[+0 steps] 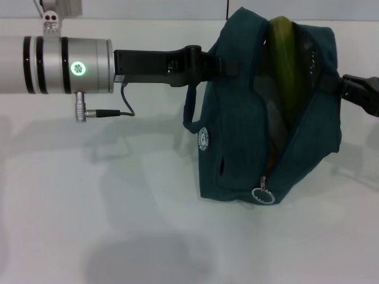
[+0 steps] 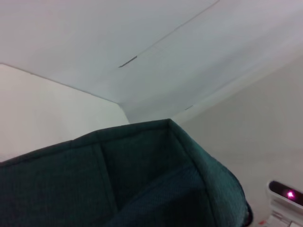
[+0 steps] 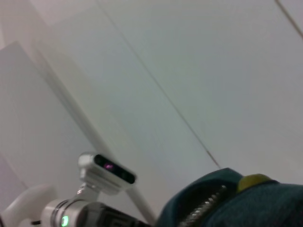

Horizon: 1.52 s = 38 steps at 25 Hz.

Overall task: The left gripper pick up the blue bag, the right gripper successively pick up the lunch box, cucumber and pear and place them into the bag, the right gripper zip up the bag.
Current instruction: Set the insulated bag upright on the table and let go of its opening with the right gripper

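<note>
The bag (image 1: pixel 249 142) stands on the white worktop (image 1: pixel 118 225), right of middle and toward the far edge, its base resting on the surface and its top held up between the two arms. Its mouth gapes in a long slit down the top and near side; the zipper's ring pull (image 1: pixel 263 194) hangs at the low near end of the slit, so the zip is not yet drawn. A yellow-green rounded thing, seemingly the cucumber (image 1: pixel 287 71), pokes up through the far part of the opening, and a sliver of orange shows low inside. The round white logo (image 1: pixel 204 139) faces left, beside a drooping loop handle (image 1: pixel 190 112).

The left gripper (image 1: pixel 216 64) reaches in from the left and is clamped on the bag's upper left edge. The right gripper (image 1: pixel 349 89) is clamped on the bag's upper right edge.
</note>
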### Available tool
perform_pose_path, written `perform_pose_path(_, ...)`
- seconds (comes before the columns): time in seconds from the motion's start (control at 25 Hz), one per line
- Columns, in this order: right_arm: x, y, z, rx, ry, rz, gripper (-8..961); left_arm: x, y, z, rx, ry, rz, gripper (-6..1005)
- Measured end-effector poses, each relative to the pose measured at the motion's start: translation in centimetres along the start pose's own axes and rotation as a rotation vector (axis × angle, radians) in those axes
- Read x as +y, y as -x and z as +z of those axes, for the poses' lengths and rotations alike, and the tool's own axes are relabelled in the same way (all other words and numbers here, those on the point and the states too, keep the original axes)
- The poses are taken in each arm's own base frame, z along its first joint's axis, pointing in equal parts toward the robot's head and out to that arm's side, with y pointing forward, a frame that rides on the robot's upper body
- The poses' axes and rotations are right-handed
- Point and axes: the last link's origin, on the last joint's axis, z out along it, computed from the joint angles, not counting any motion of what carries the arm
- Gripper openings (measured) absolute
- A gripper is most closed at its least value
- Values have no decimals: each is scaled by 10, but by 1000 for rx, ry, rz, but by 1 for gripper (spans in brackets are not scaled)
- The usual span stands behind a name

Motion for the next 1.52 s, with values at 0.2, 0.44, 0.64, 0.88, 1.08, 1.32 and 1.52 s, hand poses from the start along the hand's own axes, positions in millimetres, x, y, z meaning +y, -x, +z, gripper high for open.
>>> perform_pose_path(0.2, 8, 11, 1, -3, 42, -61, 85, -1, 2, -1, 6, -1, -7, 45)
perform_pose_path(0.44, 3, 22, -6, -6, 19, -78, 84, -2, 4, 3, -5, 5, -21, 45)
perform_pose_path(0.64, -7, 9, -6, 19, -46, -43, 83, -4, 5, 1, -7, -2, -31, 45)
perform_pose_path(0.88, -5, 2, -2, 35, -36, -23, 81, -3, 5, 0, -22, -6, -43, 45)
perform_pose_path(1.08, -7, 1, -1, 35, -43, -22, 79, -8, 7, 1, -22, -30, -44, 45)
perform_pose_path(1.32, -7, 0, -2, 33, -50, -15, 78, -11, 6, -1, -4, -44, -47, 45)
perform_pose_path(1.52, -9, -2, -5, 8, -67, 1, 78, -12, 6, -1, 5, -48, -49, 45)
